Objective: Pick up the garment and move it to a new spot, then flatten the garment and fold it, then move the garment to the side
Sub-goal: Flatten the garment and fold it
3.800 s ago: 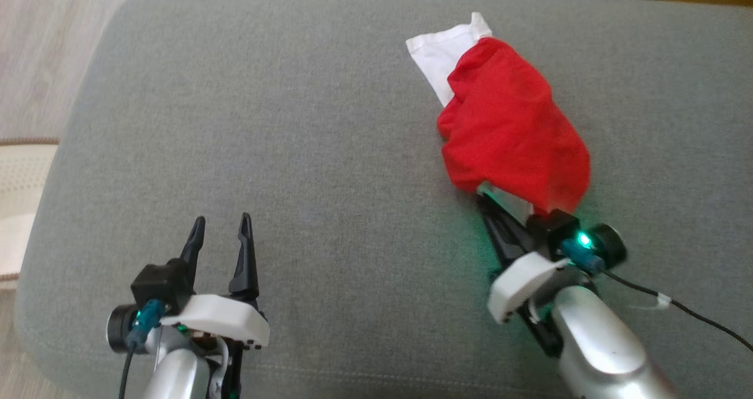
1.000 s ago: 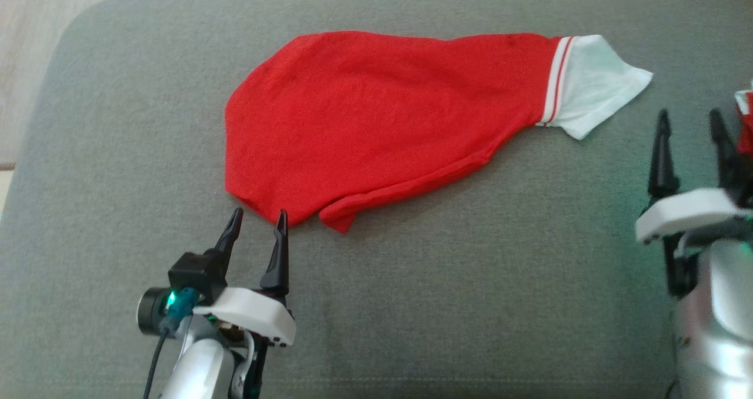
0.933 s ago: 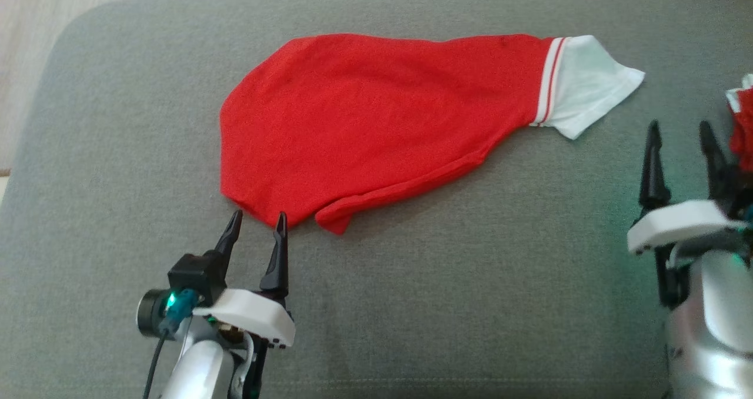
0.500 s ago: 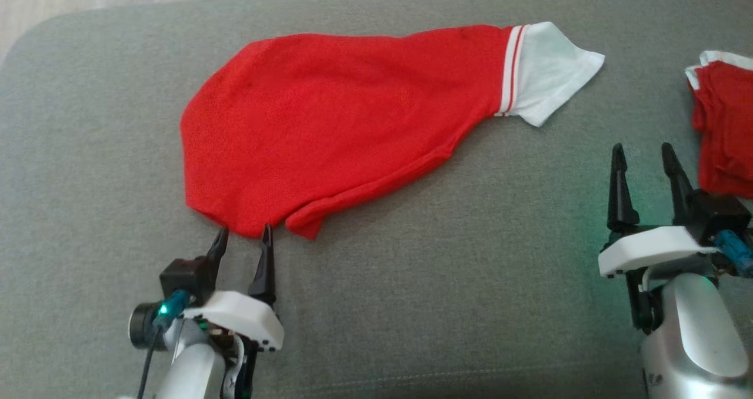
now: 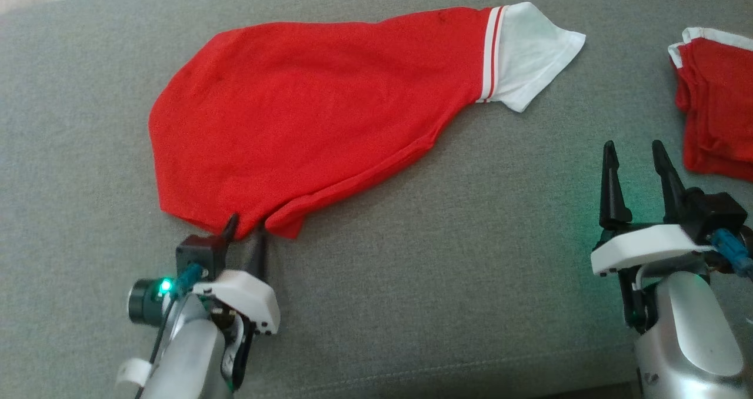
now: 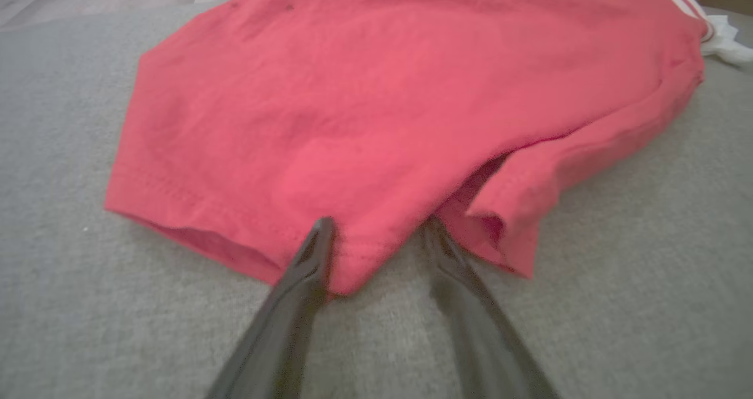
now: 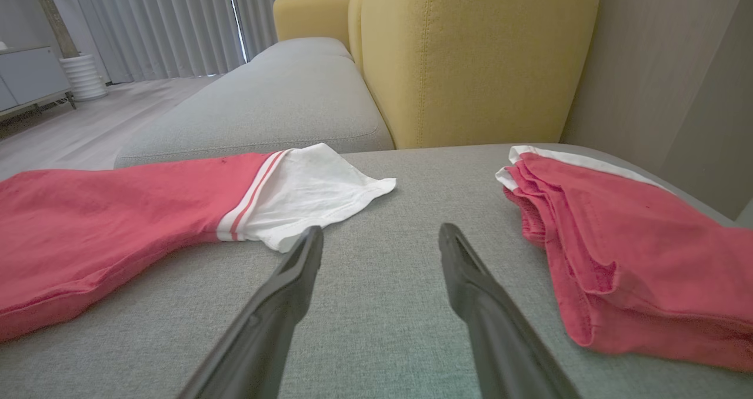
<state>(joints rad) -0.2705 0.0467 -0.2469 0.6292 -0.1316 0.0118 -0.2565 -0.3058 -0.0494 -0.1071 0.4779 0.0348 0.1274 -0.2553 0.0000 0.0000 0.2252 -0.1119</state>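
So the red cotton shirt is spread out on the grey fabric sofa cushion, body to the left, white sleeve with its red stripes pointing right. It looks mostly flat, so I'd say we're at the fold stage.

The left claw is down at the near hem corner. Its fingers are partly apart with the corner between them, one tip on top of the cloth and the other slipping in beside it, and nothing is pinched yet. The right claw is spread wide with nothing in it, hovering over bare cushion near the sleeve.

Tips for the grab: get both layers of that hem. There's a rolled-under flap right next to the corner, and catching only the top layer would probably make the fold go lopsided. Close firmly and lift low, because thin jersey like this drags and bunches.

Watch the stack of folded red-and-white clothes on the right, since it sits close to the right claw and would be easy to snag. A yellow upholstered chair back stands behind the cushion, well clear.
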